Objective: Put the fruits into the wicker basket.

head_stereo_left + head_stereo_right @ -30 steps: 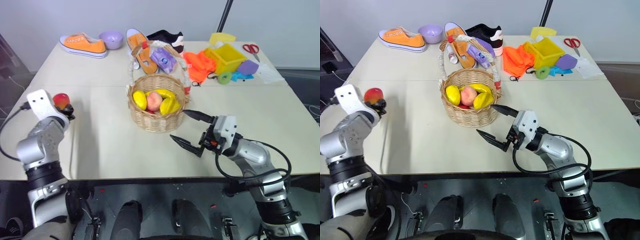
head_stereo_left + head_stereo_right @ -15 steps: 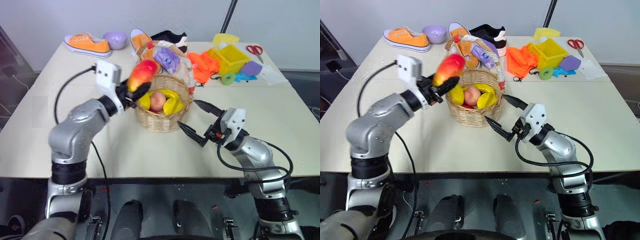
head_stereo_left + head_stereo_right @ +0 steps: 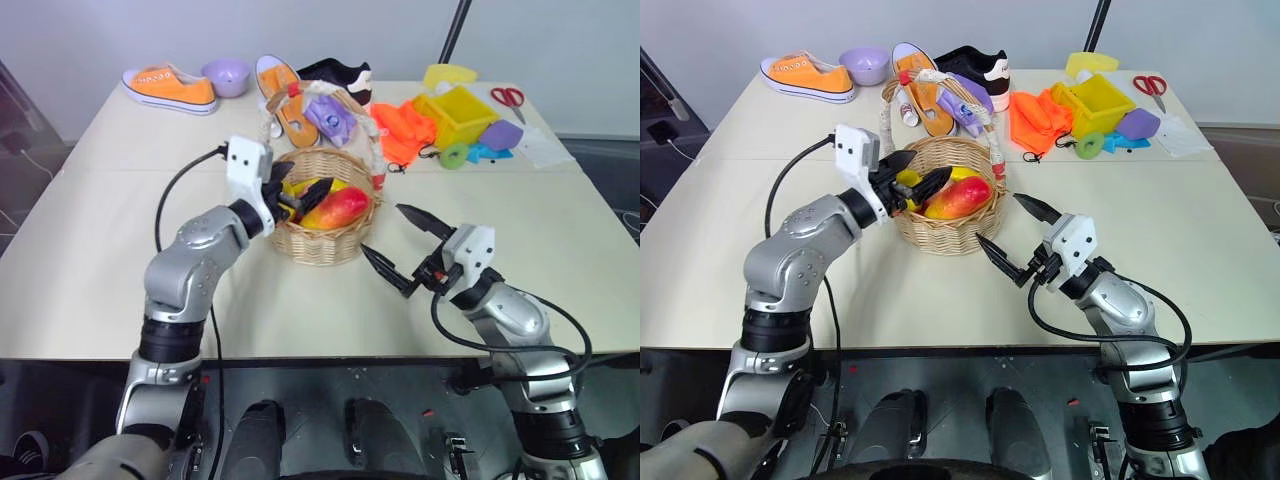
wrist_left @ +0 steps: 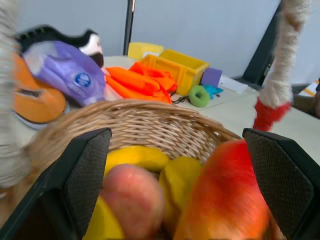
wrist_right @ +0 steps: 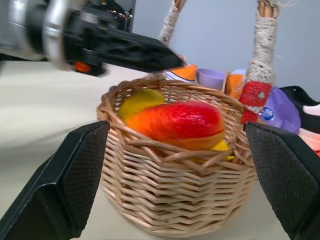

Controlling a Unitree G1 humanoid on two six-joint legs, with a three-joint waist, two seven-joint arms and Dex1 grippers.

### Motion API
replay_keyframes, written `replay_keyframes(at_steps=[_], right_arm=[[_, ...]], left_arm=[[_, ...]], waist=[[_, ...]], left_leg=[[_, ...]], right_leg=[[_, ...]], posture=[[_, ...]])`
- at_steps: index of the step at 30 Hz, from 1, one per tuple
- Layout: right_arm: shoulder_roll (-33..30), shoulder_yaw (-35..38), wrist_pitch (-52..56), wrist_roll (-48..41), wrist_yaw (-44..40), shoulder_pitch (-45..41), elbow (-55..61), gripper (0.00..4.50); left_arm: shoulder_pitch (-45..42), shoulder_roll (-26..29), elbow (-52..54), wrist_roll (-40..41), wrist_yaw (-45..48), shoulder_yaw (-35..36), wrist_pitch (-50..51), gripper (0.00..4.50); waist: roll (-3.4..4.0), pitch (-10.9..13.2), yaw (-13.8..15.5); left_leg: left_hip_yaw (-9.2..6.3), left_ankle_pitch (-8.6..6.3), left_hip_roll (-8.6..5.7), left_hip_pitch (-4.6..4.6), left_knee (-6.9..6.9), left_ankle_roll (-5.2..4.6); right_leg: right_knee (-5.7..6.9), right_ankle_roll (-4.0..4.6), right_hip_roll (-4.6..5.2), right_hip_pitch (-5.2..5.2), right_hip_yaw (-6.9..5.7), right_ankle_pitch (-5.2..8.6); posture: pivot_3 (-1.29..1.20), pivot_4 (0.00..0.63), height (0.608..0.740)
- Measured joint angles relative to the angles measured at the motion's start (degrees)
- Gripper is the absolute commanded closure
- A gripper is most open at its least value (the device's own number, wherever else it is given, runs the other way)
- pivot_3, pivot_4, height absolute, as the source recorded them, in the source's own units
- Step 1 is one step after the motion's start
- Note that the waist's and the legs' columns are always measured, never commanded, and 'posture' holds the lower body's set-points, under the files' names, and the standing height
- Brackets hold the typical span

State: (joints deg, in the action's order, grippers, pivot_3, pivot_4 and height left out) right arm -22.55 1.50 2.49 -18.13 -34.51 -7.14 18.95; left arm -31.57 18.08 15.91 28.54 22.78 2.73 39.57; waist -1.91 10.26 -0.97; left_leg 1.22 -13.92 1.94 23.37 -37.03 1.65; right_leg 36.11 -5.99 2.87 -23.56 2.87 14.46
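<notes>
Just past the released left end effector (image 3: 303, 193), the red-and-yellow mango (image 3: 337, 209) lies inside the wicker basket (image 3: 322, 238); the released right end effector (image 3: 397, 247) hangs beside its rim over bare tabletop (image 3: 90, 260).

We are looking at a pale beige table (image 3: 90, 250) standing before a plain light grey wall (image 3: 100, 40). A dark slanted pole (image 3: 452, 30) is rising behind the far edge, and dark flooring (image 3: 615, 170) is showing at the right.
</notes>
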Motion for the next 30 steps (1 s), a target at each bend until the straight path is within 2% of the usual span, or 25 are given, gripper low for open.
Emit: replay_keyframes(at_steps=[4, 8, 10, 14, 16, 22, 30], right_arm=[[1.24, 1.37, 1.14, 1.13, 4.36, -0.29, -0.29, 0.00], [3.28, 1.99, 5.07, 0.95, 8.73, -0.27, 0.16, 0.00], [3.39, 2.12, 6.81, 0.90, 9.66, -0.30, 0.56, 0.00], [3.10, 1.99, 9.64, -1.10, 9.19, 1.69, 4.14, 0.00], [1.73, 2.00, 9.80, -1.23, 7.82, 2.59, 4.09, 0.00], [1.53, 1.99, 9.46, -1.12, 7.25, -5.09, 0.88, 0.00], [1.28, 2.21, 9.43, -0.79, 5.59, -14.36, -11.00, 0.00]], left_arm=[[6.59, 5.60, 5.49, 3.24, 2.70, 6.54, 0.02, 0.02], [19.82, 12.33, 7.45, 4.49, 9.88, 14.41, -4.70, 0.02], [22.88, 12.89, 7.59, 4.97, 11.55, 17.74, -6.94, 0.02], [35.93, 14.41, 7.75, 6.30, 17.45, 24.99, -11.96, 0.02], [39.36, 13.88, 6.73, 6.88, 18.62, 26.85, -13.07, 0.02], [38.26, 11.62, 7.34, 7.03, 17.06, 27.26, -17.96, 0.02], [37.62, 11.09, 9.35, 6.98, 16.75, 23.40, -20.33, 0.02]], waist=[[0.03, 0.00, 0.07], [0.07, 0.00, -0.10], [0.08, 0.01, 0.46], [0.14, -0.03, 0.04], [0.13, -0.02, 0.18], [0.11, -0.04, 0.14], [0.14, -0.03, -0.03]], left_leg=[[0.01, 0.00, 0.02, -0.02, 0.00, 0.00], [0.07, 0.00, 0.05, -0.02, 0.02, 0.01], [0.04, 0.00, 0.05, 0.01, -0.02, 0.02], [0.15, -0.01, 0.05, -0.03, 0.06, 0.02], [0.15, -0.01, -0.01, 0.02, 0.03, 0.02], [0.20, -0.02, 0.02, 0.02, -0.01, 0.04], [0.28, -0.05, 0.02, 0.10, 0.22, -0.05]], right_leg=[[0.01, 0.20, 0.01, 0.01, -0.01, 0.10], [0.01, 0.26, 0.05, -0.05, 0.02, 0.11], [-0.01, 0.28, 0.12, -0.02, -0.03, 0.11], [-0.09, 0.29, 0.54, -0.03, -0.02, 0.12], [-0.12, 0.29, 0.66, -0.03, -0.05, 0.12], [-0.43, 0.57, 0.81, 0.09, -0.06, -0.04], [-0.57, 0.52, 0.69, -0.01, -0.08, -0.05]], posture=[[0.00, 0.150, 0.740], [0.00, 0.150, 0.740], [0.00, 0.150, 0.740], [0.00, 0.150, 0.740], [0.00, 0.150, 0.740], [0.00, 0.150, 0.740], [0.00, 0.150, 0.740]])
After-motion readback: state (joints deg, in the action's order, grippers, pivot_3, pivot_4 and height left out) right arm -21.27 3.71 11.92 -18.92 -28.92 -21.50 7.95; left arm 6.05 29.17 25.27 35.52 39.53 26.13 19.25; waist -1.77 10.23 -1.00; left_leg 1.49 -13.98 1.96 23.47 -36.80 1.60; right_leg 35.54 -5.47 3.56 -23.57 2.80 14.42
